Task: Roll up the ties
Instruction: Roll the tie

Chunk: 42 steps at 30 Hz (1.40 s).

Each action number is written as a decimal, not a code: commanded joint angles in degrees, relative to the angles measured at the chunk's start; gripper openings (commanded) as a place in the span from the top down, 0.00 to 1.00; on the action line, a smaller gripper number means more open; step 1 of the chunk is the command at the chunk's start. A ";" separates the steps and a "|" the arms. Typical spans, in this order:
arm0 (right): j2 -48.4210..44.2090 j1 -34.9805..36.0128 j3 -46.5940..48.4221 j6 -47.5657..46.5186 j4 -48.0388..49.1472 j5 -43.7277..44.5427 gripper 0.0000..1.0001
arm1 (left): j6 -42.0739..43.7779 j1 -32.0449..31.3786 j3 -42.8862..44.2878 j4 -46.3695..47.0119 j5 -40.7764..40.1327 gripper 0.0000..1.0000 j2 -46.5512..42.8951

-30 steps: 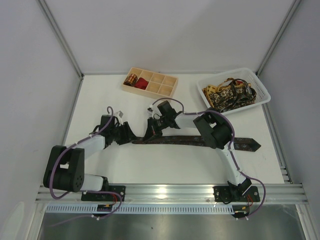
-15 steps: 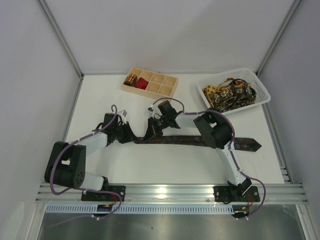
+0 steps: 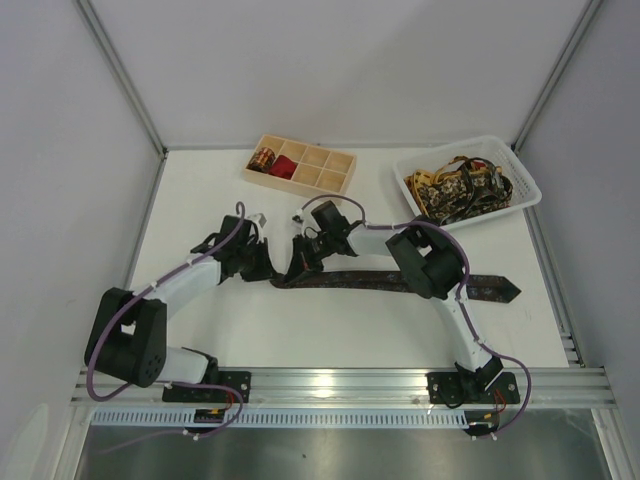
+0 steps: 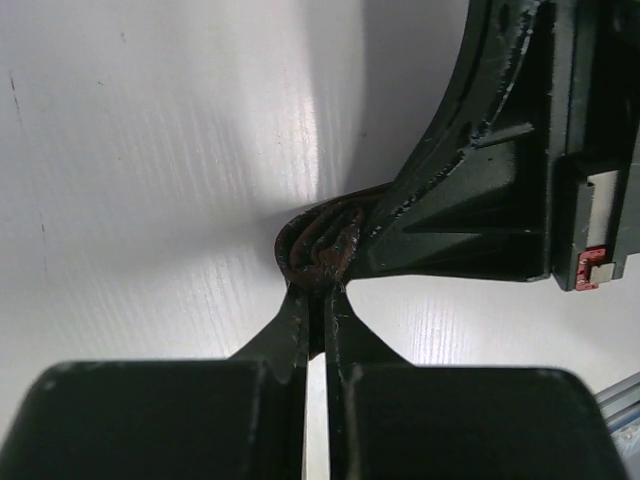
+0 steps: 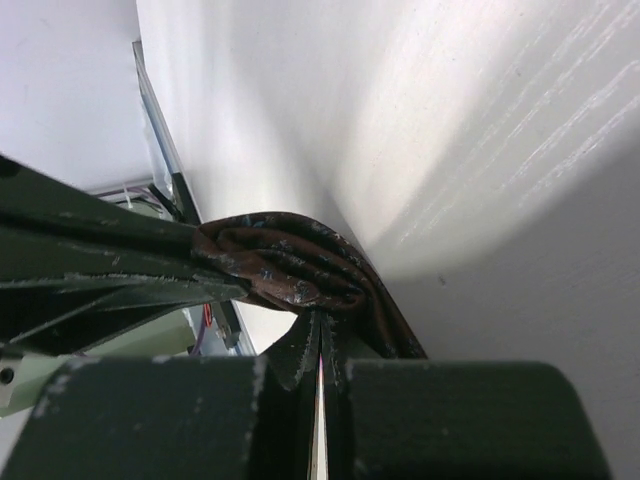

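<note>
A dark brown tie (image 3: 400,280) lies flat across the table, its pointed end (image 3: 510,291) to the right. Its left end is wound into a small coil (image 4: 322,245), seen in the right wrist view as layered brown folds (image 5: 295,268). My left gripper (image 4: 320,285) is shut on this coil from one side (image 3: 275,270). My right gripper (image 5: 320,318) is shut on it from the other (image 3: 300,262). The right gripper's dark finger (image 4: 470,190) fills the right of the left wrist view. The coil itself shows between both grippers in the top view.
A pale wooden compartment tray (image 3: 330,170) at the back holds a gold-and-black coil (image 3: 262,158) and a red coil (image 3: 283,167). A white basket (image 3: 520,170) at back right holds a heap of gold-and-black ties (image 3: 460,186). An aluminium rail (image 3: 340,382) runs along the near edge.
My left gripper has moved right to the tie's rolled end and shut on it. The right gripper has stayed shut on the coil.
</note>
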 commanded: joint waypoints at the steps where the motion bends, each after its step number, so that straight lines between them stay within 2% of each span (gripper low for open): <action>1: 0.14 0.25 1.43 -2.18 -3.44 6.58 1.00 | 0.40 -2.23 3.88 -5.30 -1.27 1.00 -2.01; 12: -0.12 0.25 3.71 -2.62 -5.12 7.63 1.00 | -0.31 -6.27 8.11 -9.35 -3.12 0.99 -2.45; 21: 1.02 0.34 6.44 -3.50 -7.23 7.90 1.00 | -1.98 -6.63 9.16 -9.27 -4.61 1.00 0.53; 30: -0.38 1.13 3.11 -1.39 -4.42 9.03 1.00 | -3.12 -6.89 11.63 -11.11 -8.48 1.00 3.26; 36: -3.20 -1.06 2.57 -4.46 -7.66 14.13 1.00 | -3.47 -6.80 10.92 -10.85 -9.80 1.00 2.03; 42: -3.20 -2.30 -1.37 -4.03 -5.91 14.05 1.00 | -3.47 -6.80 11.01 -10.67 -10.41 1.00 1.77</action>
